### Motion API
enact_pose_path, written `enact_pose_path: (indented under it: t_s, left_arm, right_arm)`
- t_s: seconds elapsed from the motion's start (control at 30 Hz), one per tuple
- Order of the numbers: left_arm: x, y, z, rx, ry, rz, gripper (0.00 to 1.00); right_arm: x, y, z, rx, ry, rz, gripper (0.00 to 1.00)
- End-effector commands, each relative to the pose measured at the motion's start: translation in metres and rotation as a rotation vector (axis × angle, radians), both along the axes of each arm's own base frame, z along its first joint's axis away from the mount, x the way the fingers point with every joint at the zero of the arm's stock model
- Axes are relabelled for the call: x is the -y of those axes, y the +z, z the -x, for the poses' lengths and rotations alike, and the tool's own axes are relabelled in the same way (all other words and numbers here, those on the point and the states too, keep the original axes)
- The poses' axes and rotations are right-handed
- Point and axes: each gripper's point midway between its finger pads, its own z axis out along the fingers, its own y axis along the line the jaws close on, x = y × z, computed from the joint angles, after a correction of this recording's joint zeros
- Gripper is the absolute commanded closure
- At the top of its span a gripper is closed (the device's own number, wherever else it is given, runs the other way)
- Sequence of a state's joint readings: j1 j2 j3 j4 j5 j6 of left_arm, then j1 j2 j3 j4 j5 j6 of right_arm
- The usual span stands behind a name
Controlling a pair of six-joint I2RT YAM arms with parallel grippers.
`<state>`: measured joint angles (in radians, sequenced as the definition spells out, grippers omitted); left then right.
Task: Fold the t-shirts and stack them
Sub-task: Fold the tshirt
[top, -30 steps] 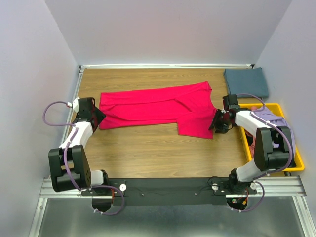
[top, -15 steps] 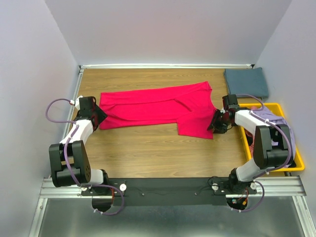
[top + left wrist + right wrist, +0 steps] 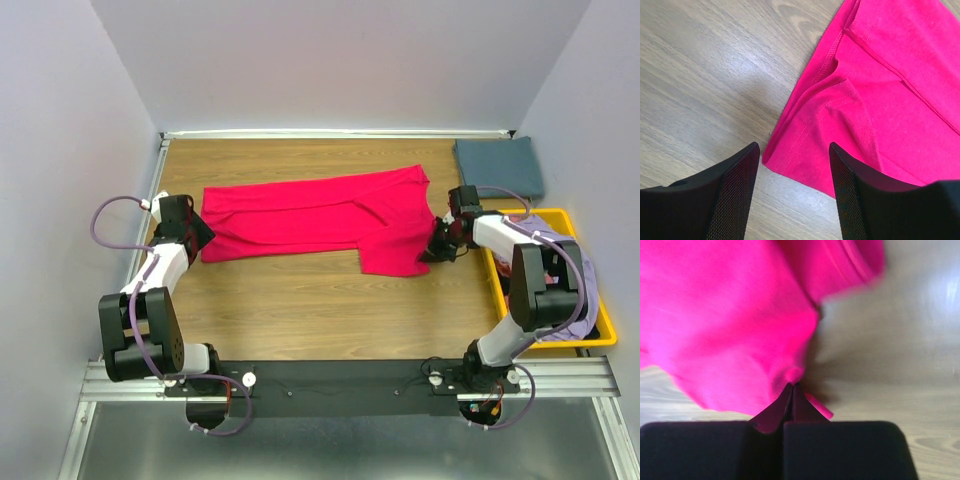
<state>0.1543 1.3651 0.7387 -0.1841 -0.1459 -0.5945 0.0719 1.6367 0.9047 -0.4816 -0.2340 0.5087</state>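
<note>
The crimson-pink t-shirt (image 3: pixel 320 220) lies spread across the middle of the wooden table, folded lengthwise. My left gripper (image 3: pixel 200 238) is open over the shirt's left bottom corner (image 3: pixel 805 150), its fingers (image 3: pixel 732 195) straddling the hem just above the wood. My right gripper (image 3: pixel 437 250) is shut on the shirt's right edge (image 3: pixel 790 375) and lifts a pinch of cloth. A slate blue-grey t-shirt (image 3: pixel 499 166) lies folded at the back right. A lavender t-shirt (image 3: pixel 560 250) lies in the yellow bin.
The yellow plastic bin (image 3: pixel 600 335) stands at the right edge of the table, under my right arm. White walls close the table at the back and sides. Bare wood (image 3: pixel 300 310) lies in front of the crimson shirt.
My right gripper has shifted slightly up and left along the shirt's right edge. My left gripper has barely moved.
</note>
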Motion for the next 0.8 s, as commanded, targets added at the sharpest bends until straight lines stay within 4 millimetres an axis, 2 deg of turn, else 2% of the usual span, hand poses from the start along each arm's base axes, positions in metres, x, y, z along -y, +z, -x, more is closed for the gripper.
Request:
enact_pose_path:
  t_s: [0.0, 0.03, 0.07, 0.1, 0.17, 0.2, 0.23, 0.33, 0.4, 0.43, 0.47, 0.53, 0.57, 0.63, 0.67, 0.73, 0.77]
  left_arm:
    - [-0.006, 0.004, 0.002, 0.025, 0.011, -0.046, 0.34]
    - [-0.006, 0.005, 0.001, 0.026, 0.01, -0.045, 0.34]
    - [-0.005, 0.005, 0.001, 0.026, 0.008, -0.045, 0.34]
    - [-0.003, 0.006, 0.0, 0.032, 0.0, -0.039, 0.34]
    - [-0.003, 0.008, -0.001, 0.036, -0.003, -0.033, 0.34]
    - [-0.002, 0.011, -0.003, 0.044, -0.005, -0.032, 0.34]
    - [-0.002, 0.011, -0.003, 0.041, -0.007, -0.03, 0.34]
    - [0.0, 0.012, -0.003, 0.041, -0.015, -0.023, 0.34]
    - [0.001, 0.012, -0.002, 0.04, -0.014, -0.019, 0.34]
    - [0.002, 0.011, -0.001, 0.037, -0.015, -0.016, 0.34]
    - [0.001, 0.011, -0.001, 0.037, -0.013, -0.015, 0.34]
    - [0.003, 0.008, 0.002, 0.027, -0.014, -0.009, 0.34]
    - [0.003, 0.005, 0.004, 0.02, -0.013, -0.006, 0.34]
    - [0.004, 0.004, 0.006, 0.015, -0.013, -0.001, 0.34]
    - [0.004, 0.003, 0.007, 0.014, -0.013, 0.002, 0.34]
    - [0.005, 0.002, 0.009, 0.011, -0.015, 0.007, 0.34]
    - [0.006, 0.001, 0.01, 0.009, -0.016, 0.008, 0.34]
  right_arm:
    - [-0.006, 0.028, -0.042, 0.089, -0.015, -0.021, 0.99]
    - [-0.007, 0.042, -0.06, 0.135, -0.019, -0.027, 0.99]
    - [-0.007, 0.038, -0.06, 0.122, -0.023, -0.027, 0.99]
    - [-0.009, 0.046, -0.076, 0.149, -0.023, -0.034, 0.99]
    - [-0.012, 0.051, -0.091, 0.165, -0.018, -0.048, 0.99]
    - [-0.015, 0.066, -0.109, 0.213, -0.014, -0.061, 0.99]
    - [-0.019, 0.06, -0.115, 0.198, -0.014, -0.08, 0.99]
    - [-0.027, 0.078, -0.146, 0.263, -0.014, -0.124, 0.99]
    - [-0.03, 0.072, -0.16, 0.264, -0.023, -0.138, 0.99]
    - [-0.032, 0.082, -0.172, 0.293, -0.026, -0.152, 0.99]
    - [-0.033, 0.075, -0.178, 0.282, -0.031, -0.155, 0.99]
    - [-0.035, 0.079, -0.191, 0.302, -0.042, -0.168, 0.99]
    - [-0.036, 0.087, -0.203, 0.332, -0.043, -0.174, 0.99]
    - [-0.036, 0.079, -0.212, 0.325, -0.063, -0.17, 0.99]
    - [-0.035, 0.086, -0.221, 0.35, -0.068, -0.17, 0.99]
    - [-0.034, 0.08, -0.229, 0.347, -0.086, -0.164, 0.99]
    - [-0.034, 0.083, -0.234, 0.359, -0.094, -0.163, 0.99]
